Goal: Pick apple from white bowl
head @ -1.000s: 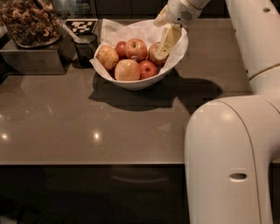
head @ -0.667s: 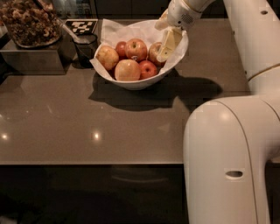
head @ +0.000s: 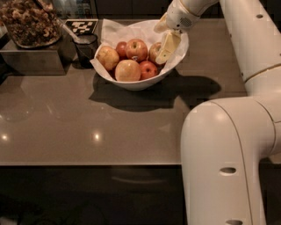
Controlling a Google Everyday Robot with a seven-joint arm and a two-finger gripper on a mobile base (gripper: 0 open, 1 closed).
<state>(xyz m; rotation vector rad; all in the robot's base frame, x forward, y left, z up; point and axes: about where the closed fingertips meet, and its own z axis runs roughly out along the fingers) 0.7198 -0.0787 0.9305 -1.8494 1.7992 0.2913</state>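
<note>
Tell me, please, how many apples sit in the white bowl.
6: left apple, back-left apple, back-centre apple, front apple, front-right apple, and right apple beside the hand. More may hide underneath.

The robot's glossy white jointed arm point(head: 224, 158) fills the near right of the scene, its bulky rounded elbow housing point(head: 215, 132) closest to the camera. A slimmer white link point(head: 252, 39) rises along the right edge toward the far side and turns left at the wrist point(head: 186, 13). There the pale cream two-finger gripper point(head: 162, 56) hangs pointing down and slightly left, far and right of centre
</note>
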